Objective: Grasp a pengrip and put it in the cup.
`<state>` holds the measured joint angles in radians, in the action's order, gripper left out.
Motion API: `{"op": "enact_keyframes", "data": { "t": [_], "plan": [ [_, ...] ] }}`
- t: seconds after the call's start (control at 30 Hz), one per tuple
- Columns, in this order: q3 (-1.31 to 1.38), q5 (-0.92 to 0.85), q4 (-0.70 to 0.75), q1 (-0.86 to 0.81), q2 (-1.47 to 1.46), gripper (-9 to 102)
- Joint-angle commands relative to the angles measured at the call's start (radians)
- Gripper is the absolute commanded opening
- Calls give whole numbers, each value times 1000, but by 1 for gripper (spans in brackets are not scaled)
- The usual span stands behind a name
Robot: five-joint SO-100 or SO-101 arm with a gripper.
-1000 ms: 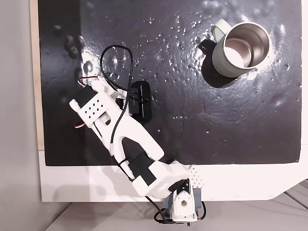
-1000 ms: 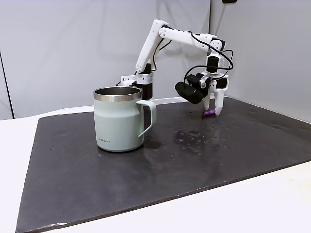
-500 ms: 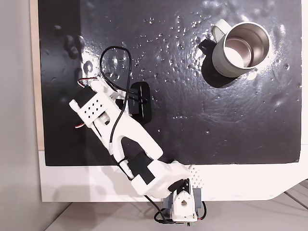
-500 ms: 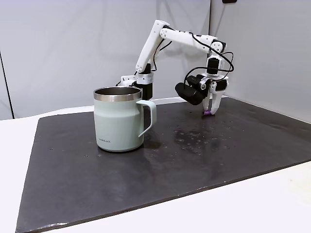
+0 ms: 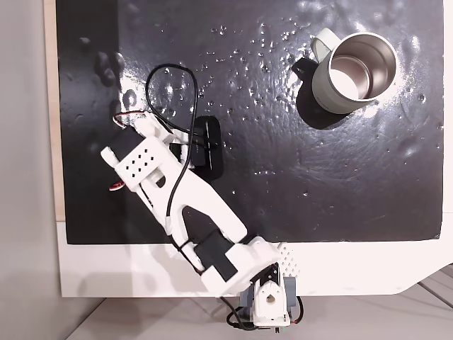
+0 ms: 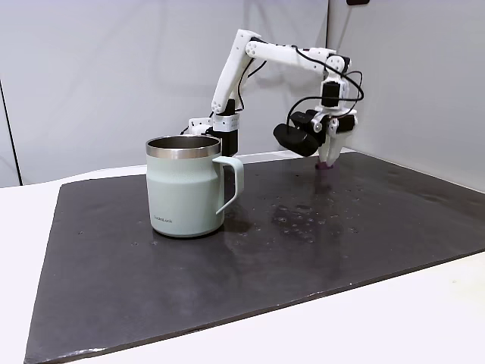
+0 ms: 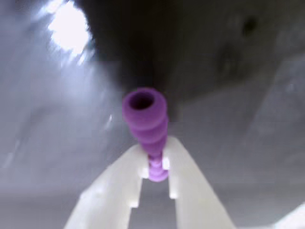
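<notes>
In the wrist view, the purple ribbed pengrip (image 7: 145, 117) stands on end, pinched at its lower end between my gripper's (image 7: 155, 168) two white fingertips, above the dark mat. In a fixed view from the side, the gripper (image 6: 327, 157) points down at the far right of the mat, shut on the pengrip (image 6: 325, 162), which hangs just above the surface. The pale grey-green cup (image 6: 184, 193) stands upright well to the left of it, handle toward the gripper. From above, the cup (image 5: 320, 89) sits at the top right, and the arm (image 5: 145, 164) covers the gripper at the left.
A black wet-looking mat (image 5: 283, 177) covers a white table (image 5: 113, 273). The arm's base (image 5: 269, 301) sits at the table's bottom edge. A black camera module (image 6: 295, 136) hangs beside the gripper. Bare mat lies between gripper and cup.
The gripper has closed on the pengrip and lifted it off the mat. The wrist has risen and drawn slightly away from the side camera; the cup has not moved.
</notes>
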<state>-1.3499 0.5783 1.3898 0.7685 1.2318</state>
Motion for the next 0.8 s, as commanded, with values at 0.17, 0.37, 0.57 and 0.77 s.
{"op": "enact_keyframes", "data": {
  "t": [0.17, 0.37, 0.57, 0.77],
  "plan": [
    [146, -135, 75, -110, 337, 0],
    [158, -173, 138, -242, 430, 0],
    [206, -224, 229, -471, 451, 0],
    [364, -313, 291, -698, 382, 0]
  ]
}}
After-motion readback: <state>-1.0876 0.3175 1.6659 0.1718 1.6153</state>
